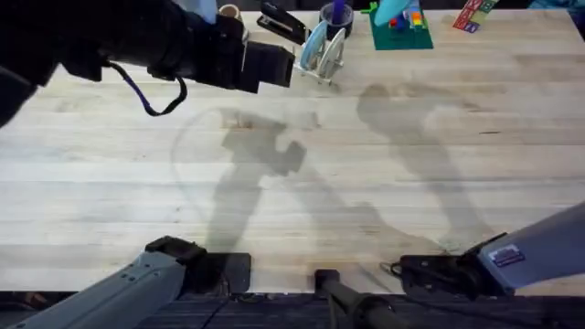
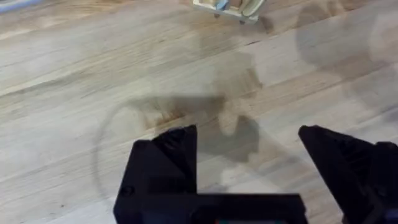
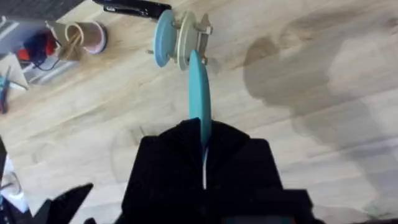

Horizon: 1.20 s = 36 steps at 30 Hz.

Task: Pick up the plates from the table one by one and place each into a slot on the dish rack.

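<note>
Right gripper (image 3: 202, 135) is clamped on a thin round turquoise plate (image 3: 199, 93), held edge-on. The plate's long axis points straight at the small whitish slotted dish rack (image 3: 200, 28) at the upper middle of the right wrist frame. A light blue plate (image 3: 163, 37) already stands there. Can't tell if the held plate's far rim has entered a slot yet. Left gripper (image 2: 249, 146) hangs wide open and empty over the pale plank table (image 2: 62, 93), close to the rack.

The desk (image 1: 384, 183) is a broad top of pale wooden planks, bare across its middle and near edge. Along its far edge stand the dish rack (image 1: 324, 50) with plates upright in it, a green baseplate (image 1: 402, 35) bearing coloured blocks, a dark cup (image 1: 335, 15) and a black stapler (image 1: 281, 22).
</note>
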### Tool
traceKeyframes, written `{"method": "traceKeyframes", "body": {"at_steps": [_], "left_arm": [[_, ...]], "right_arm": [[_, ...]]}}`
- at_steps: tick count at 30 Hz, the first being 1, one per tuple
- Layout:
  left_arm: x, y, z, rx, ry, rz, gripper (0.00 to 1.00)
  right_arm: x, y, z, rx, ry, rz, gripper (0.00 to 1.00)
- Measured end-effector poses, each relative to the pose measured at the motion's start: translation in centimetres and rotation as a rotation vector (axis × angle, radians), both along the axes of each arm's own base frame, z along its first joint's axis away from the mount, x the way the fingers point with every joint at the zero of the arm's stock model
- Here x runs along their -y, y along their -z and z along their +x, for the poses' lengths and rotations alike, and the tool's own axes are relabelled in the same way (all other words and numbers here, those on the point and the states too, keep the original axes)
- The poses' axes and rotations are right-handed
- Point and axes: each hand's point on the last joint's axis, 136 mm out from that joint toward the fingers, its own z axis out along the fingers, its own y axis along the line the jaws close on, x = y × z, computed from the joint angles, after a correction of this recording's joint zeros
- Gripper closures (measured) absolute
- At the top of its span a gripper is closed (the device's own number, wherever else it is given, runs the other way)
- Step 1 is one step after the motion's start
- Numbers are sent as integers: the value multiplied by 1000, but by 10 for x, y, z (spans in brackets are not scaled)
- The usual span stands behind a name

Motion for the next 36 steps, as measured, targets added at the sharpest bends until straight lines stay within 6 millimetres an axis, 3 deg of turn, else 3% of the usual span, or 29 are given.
{"method": "traceKeyframes", "body": {"at_steps": [8, 14, 22, 36], "left_arm": [[0, 0, 0, 0, 0, 0, 5], [0, -1, 1, 4, 0, -1, 6], [0, -1, 1, 5, 0, -1, 6], [0, -1, 1, 6, 0, -2, 6]], "right_arm": [[-13, -2, 26, 32, 10, 12, 968], [-27, 5, 30, 21, -2, 17, 967], [-37, 7, 49, 60, 7, 39, 967], [-42, 3, 55, 89, 13, 63, 967]]}}
